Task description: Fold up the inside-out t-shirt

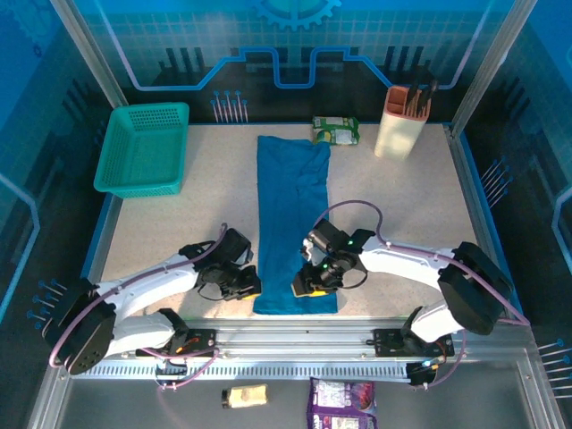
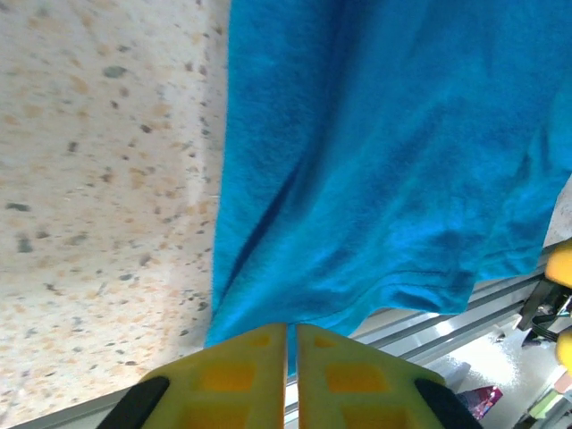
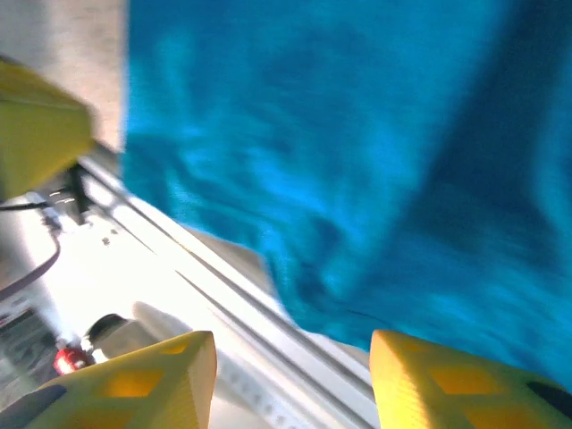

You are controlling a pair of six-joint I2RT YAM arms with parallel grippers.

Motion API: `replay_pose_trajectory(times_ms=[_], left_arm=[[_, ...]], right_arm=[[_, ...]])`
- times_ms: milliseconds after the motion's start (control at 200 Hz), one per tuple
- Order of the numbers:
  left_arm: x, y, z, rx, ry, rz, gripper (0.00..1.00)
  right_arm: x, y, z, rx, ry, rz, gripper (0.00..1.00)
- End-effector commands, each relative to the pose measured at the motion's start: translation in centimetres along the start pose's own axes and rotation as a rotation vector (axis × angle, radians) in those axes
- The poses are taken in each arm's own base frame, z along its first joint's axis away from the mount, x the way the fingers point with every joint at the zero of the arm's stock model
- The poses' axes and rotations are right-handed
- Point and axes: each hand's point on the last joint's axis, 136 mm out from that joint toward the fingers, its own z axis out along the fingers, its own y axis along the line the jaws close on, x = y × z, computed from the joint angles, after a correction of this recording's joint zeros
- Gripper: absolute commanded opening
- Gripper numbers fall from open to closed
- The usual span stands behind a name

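From the top camera: finds the inside-out t-shirt (image 1: 290, 214) laid as a long narrow strip down the middle of the table (image 1: 402, 206), its near hem just short of the front rail (image 1: 295, 338). Places the left gripper (image 1: 246, 286) at the near left corner of that hem and the right gripper (image 1: 310, 286) over the near right corner. Reads as soft, light, limp cloth: likely to drape, slide and bunch rather than keep any shape, so best taken at both hem corners together and lifted evenly.

From the left wrist: shows the left gripper (image 2: 291, 329) with jaws all but closed, a bare slit between them, and the corner of the inside-out t-shirt (image 2: 384, 161) lying beneath that slit. Holds nothing.

From the right wrist, badly blurred: shows the right gripper (image 3: 293, 344) with fingers standing well apart, the hem of the inside-out t-shirt (image 3: 357, 161) just ahead of them, the front rail (image 3: 223, 286) beneath. Seems to hold nothing, though the blur leaves contact unsettled.
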Motion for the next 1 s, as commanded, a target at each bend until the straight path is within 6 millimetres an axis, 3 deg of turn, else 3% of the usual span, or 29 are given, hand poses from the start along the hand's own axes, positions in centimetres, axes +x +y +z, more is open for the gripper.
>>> replay_pose_trajectory(times_ms=[0, 110, 155, 220, 280, 415, 540, 615, 705, 820, 996], left_arm=[[0.8, -1.3, 0.6, 0.031, 0.057, 0.016, 0.09], [1.6, -0.5, 1.9, 0.017, 0.111, 0.021, 0.08], [2.1, -0.2, 2.4, 0.016, 0.132, 0.027, 0.08], [2.8, 0.4, 3.2, 0.009, 0.170, 0.022, 0.08], [3.4, 1.5, 3.8, -0.025, 0.196, 0.014, 0.08], [3.8, 2.7, 4.1, -0.074, 0.214, 0.013, 0.08], [3.1, 1.1, 3.1, -0.040, 0.182, 0.042, 0.10], [2.5, -0.3, 2.1, 0.000, 0.135, 0.051, 0.13], [1.8, -1.1, 1.0, 0.007, 0.081, 0.055, 0.14], [1.2, -0.5, 0.2, -0.038, 0.034, 0.041, 0.14], [1.1, 0.3, 0.2, -0.056, 0.018, 0.020, 0.15]], right_arm=[[0.2, 3.2, 1.5, -0.143, 0.072, -0.024, 0.49], [0.6, 2.3, 3.2, -0.130, 0.117, 0.004, 0.47], [1.0, 0.5, 3.8, -0.063, 0.133, 0.045, 0.46], [1.6, -3.7, 3.8, 0.163, 0.136, 0.090, 0.43], [2.0, -5.7, 3.6, 0.271, 0.149, 0.091, 0.42], [1.8, -4.8, 3.7, 0.217, 0.135, 0.081, 0.43], [0.7, -1.9, 2.3, 0.125, 0.071, 0.040, 0.45], [0.3, -1.3, 0.9, 0.114, 0.033, 0.034, 0.46], [0.8, -2.6, -0.6, 0.160, 0.017, 0.056, 0.46], [2.2, -5.3, -2.2, 0.206, 0.013, 0.111, 0.46], [4.6, -8.3, -3.1, 0.206, 0.035, 0.172, 0.46]])
